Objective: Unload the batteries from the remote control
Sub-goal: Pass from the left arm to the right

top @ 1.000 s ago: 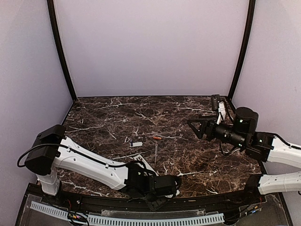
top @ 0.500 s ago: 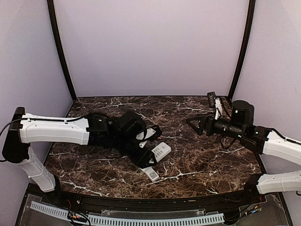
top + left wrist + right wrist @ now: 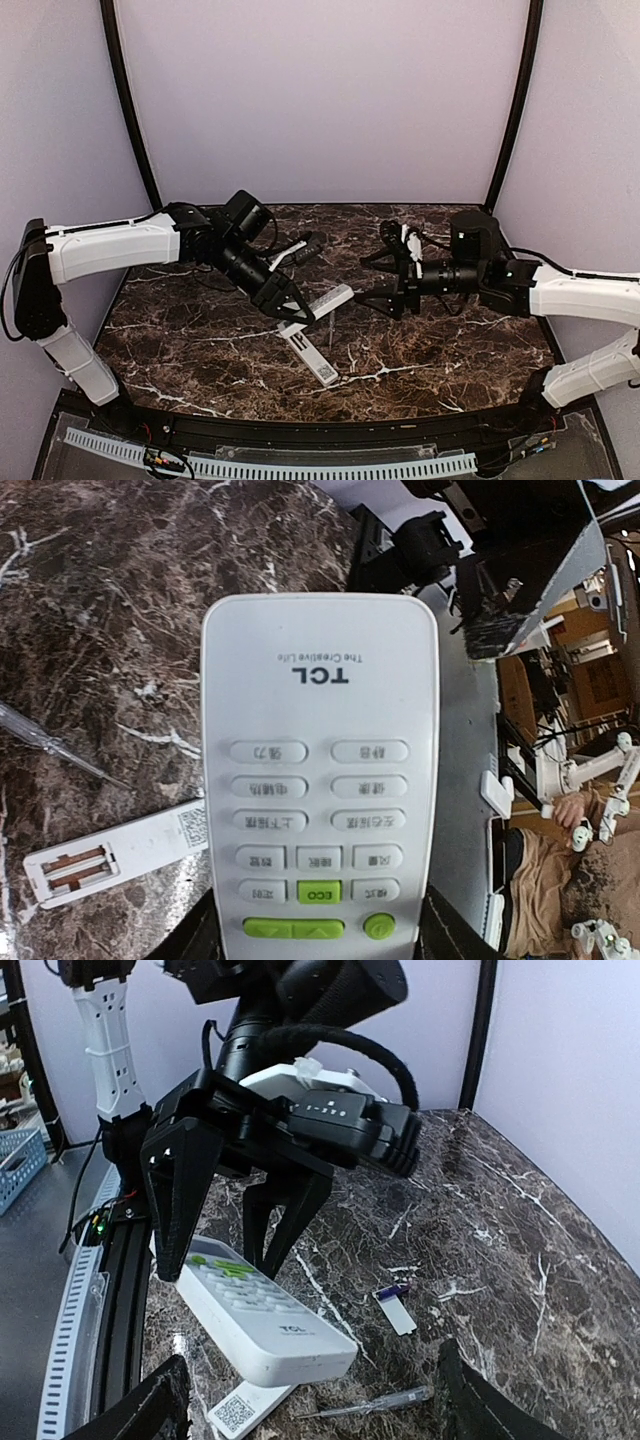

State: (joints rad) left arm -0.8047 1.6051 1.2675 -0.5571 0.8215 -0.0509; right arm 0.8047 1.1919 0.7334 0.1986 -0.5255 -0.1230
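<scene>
My left gripper (image 3: 298, 312) is shut on the near end of a white TCL remote (image 3: 330, 300) and holds it above the table, button side up in the left wrist view (image 3: 318, 730). A white battery tray lies flat beneath it with its two slots empty, showing the brown table (image 3: 75, 868). My right gripper (image 3: 385, 290) is open and empty, facing the held remote (image 3: 265, 1315) from the right. A dark blue battery (image 3: 392, 1291) lies against a small white cover plate (image 3: 400, 1314) on the table.
A clear-handled screwdriver (image 3: 370, 1403) lies on the marble table (image 3: 450, 350) just past the held remote; it also shows in the left wrist view (image 3: 50, 745). The purple back wall and black frame posts bound the table.
My left arm has swung from the front edge to the table's centre and now holds the remote raised. My right gripper has moved left toward the centre and faces the remote.
</scene>
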